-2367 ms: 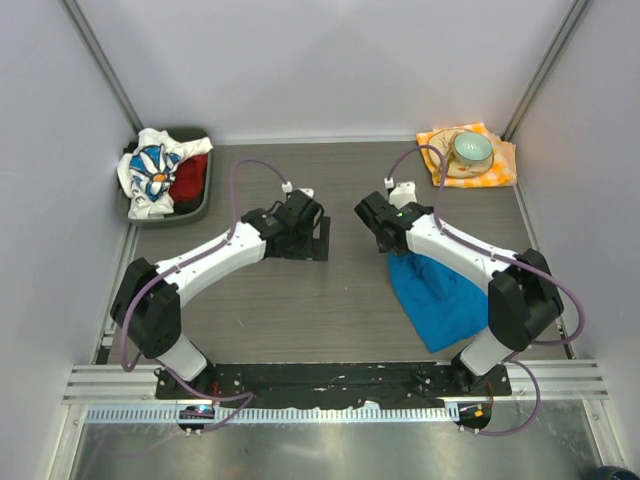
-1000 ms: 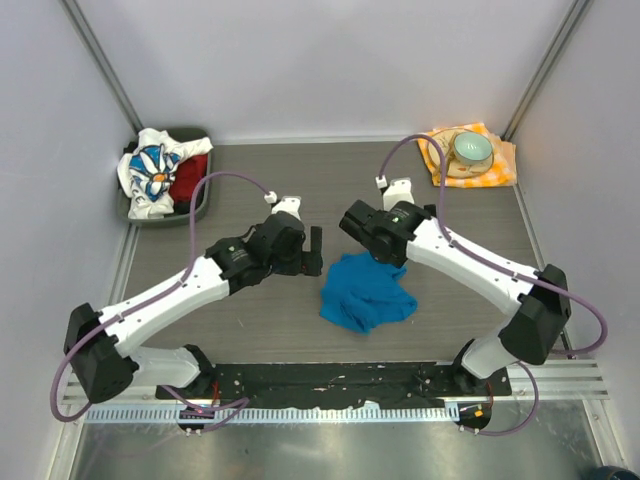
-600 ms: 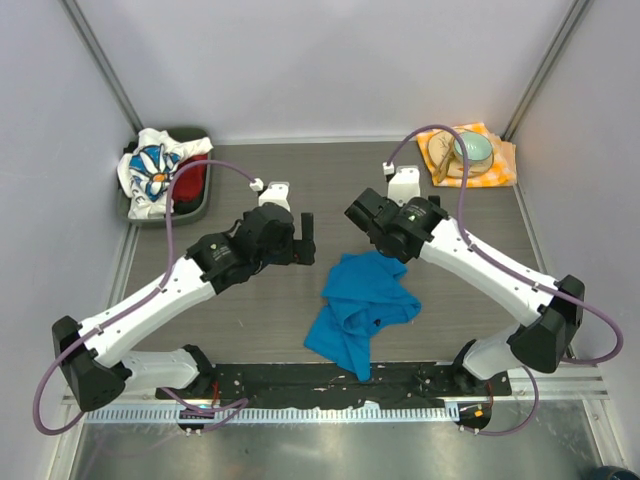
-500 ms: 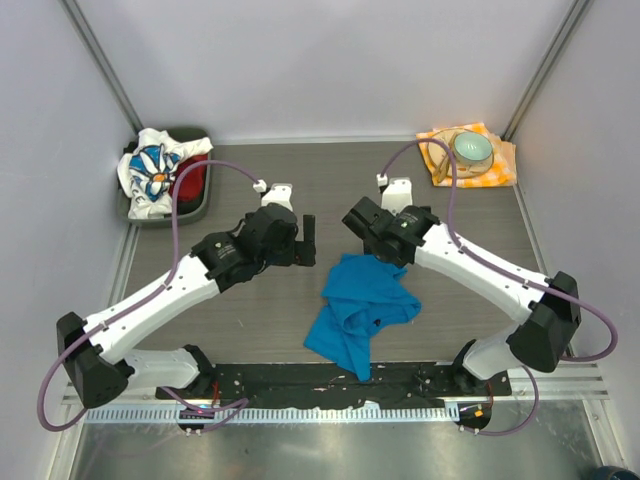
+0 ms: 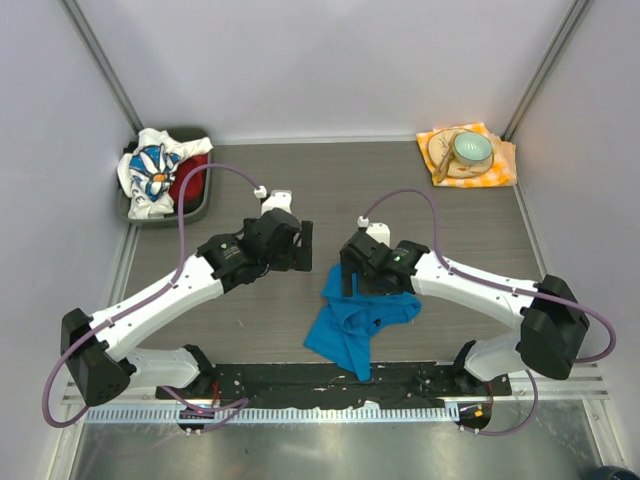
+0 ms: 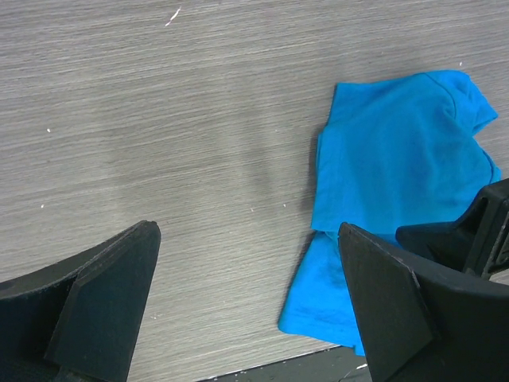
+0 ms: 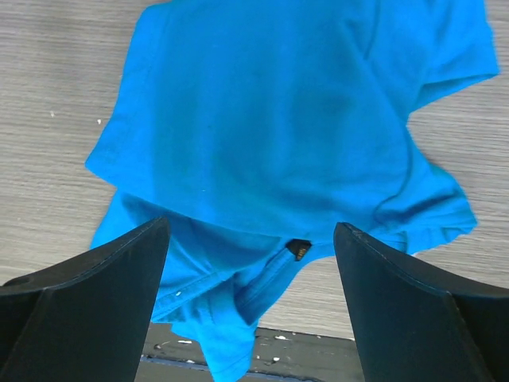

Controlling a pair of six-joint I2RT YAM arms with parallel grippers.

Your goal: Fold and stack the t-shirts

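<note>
While the blue t-shirt [image 5: 362,318] lies crumpled by the surface's [image 5: 260,195] near edge, the right tool [image 5: 351,279] above it and the left tool [image 5: 303,245] beside it gape empty, likely poised to spread it.

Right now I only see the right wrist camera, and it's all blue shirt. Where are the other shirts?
Observer: The daisy-print shirt and the red shirt are bunched in a dark bin at the far left corner.
Operator: Is the other arm close to my blue one?
Observer: Yes. The left gripper hovers open just left of the blue shirt.
Operator: What's in the other far corner?
Observer: A pale green bowl sitting on a checked napkin.
</note>
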